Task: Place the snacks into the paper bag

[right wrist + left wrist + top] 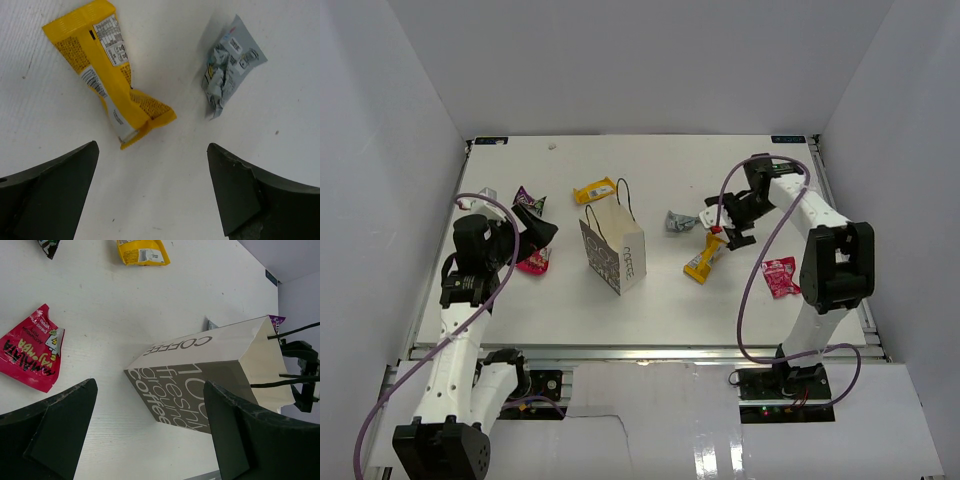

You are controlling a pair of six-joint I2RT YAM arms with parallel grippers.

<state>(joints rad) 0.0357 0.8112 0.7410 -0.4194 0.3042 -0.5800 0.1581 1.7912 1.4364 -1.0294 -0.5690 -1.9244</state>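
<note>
Just ahead of the right pincer (152, 150), its jaws wide, lies a yellow wrapper (107, 75), a silver packet (230, 70) beside it. Best close across the wrapper's narrow middle, then carry it left to the upright paper bag (615, 255).

Paper bag (616, 250): showing white faces, grey side with pale lettering, black cord handles.
Far yellow wrapper (595, 191), right yellow wrapper (700, 265): carrying white printed labels.
Foil packet (681, 222): showing silver-grey.
Left pouch (533, 263), right pouch (780, 276): showing red-pink.
Far-left packet (528, 201): showing dark purple-black.
</note>
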